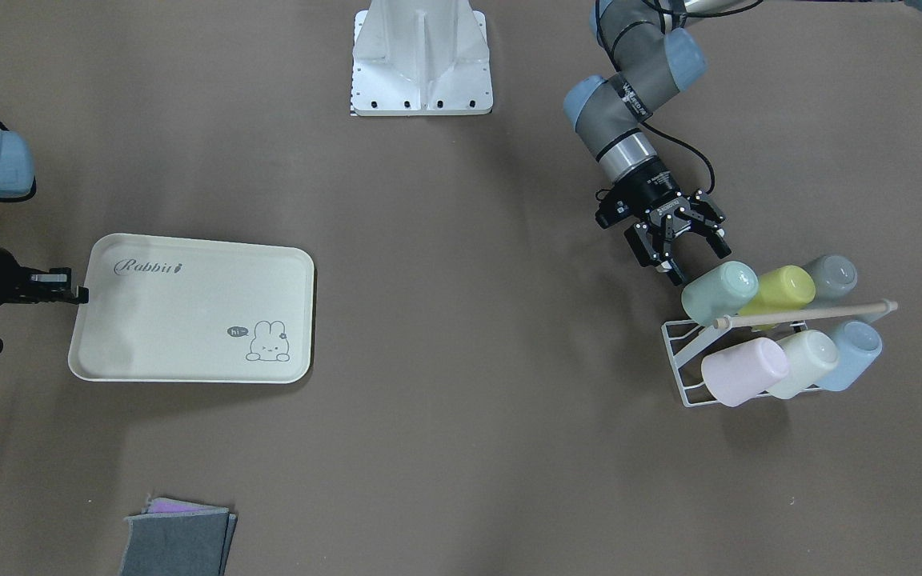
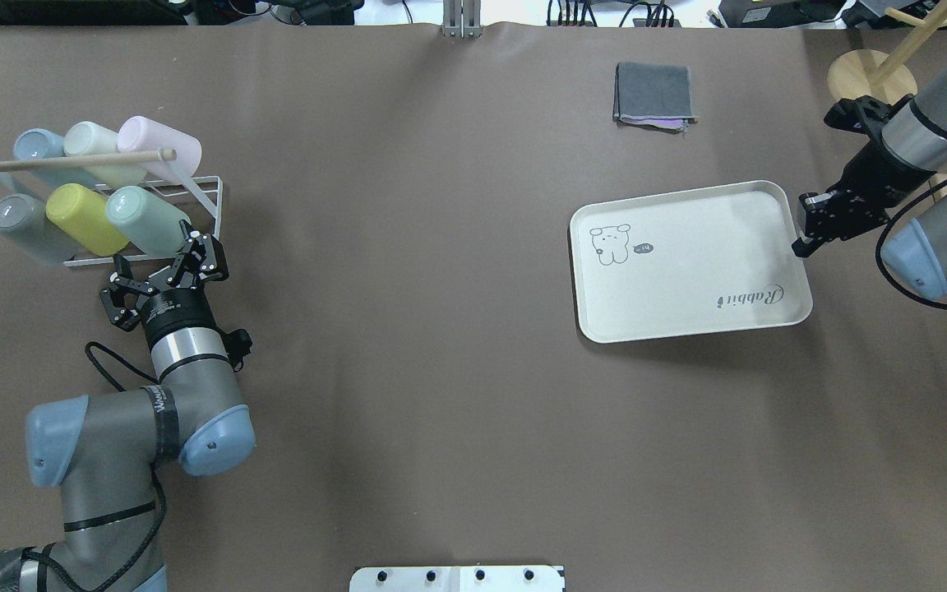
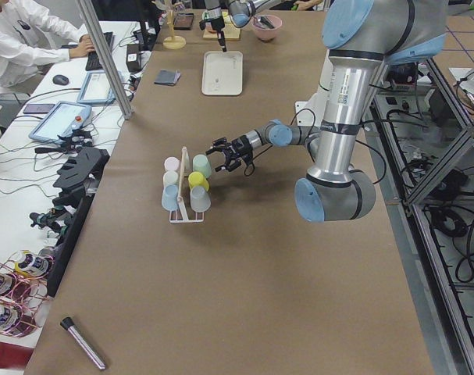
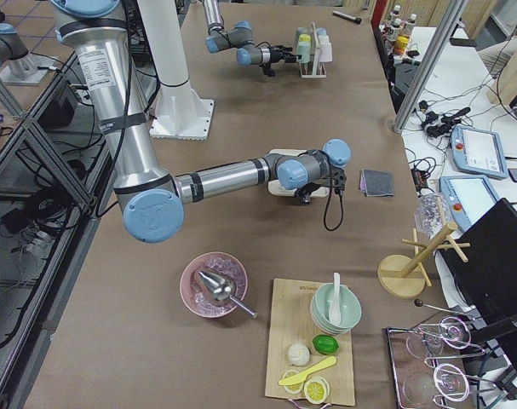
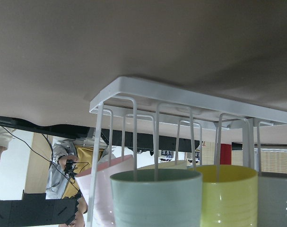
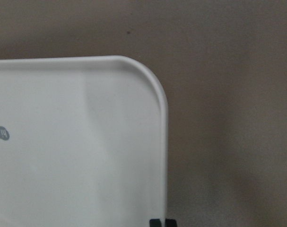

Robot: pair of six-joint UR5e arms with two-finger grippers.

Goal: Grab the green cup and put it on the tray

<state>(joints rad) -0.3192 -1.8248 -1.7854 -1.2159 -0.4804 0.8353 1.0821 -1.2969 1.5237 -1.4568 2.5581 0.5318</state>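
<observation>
Tabletop [image 1: 461, 448]: L jaws spread by green cup [image 1: 721, 294]; R jaws prob. pinch tray [image 1: 181, 328].

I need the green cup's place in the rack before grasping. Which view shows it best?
Exterior front-facing: the green cup sits tilted at the rack's end beside the yellow cup, largest and clear. Overhead shows it similarly; exterior left, small; the left wrist view, only its rim end; exterior right, tiny; right wrist, not at all.

The left arm [image 2: 182, 370] reaches to the left, wrist low and nearly level, its left gripper [image 2: 159, 267] spread wide. The right arm [image 2: 926, 136] stretches right, its right gripper [image 1: 77, 294] angled down, jaws pinched together.
</observation>
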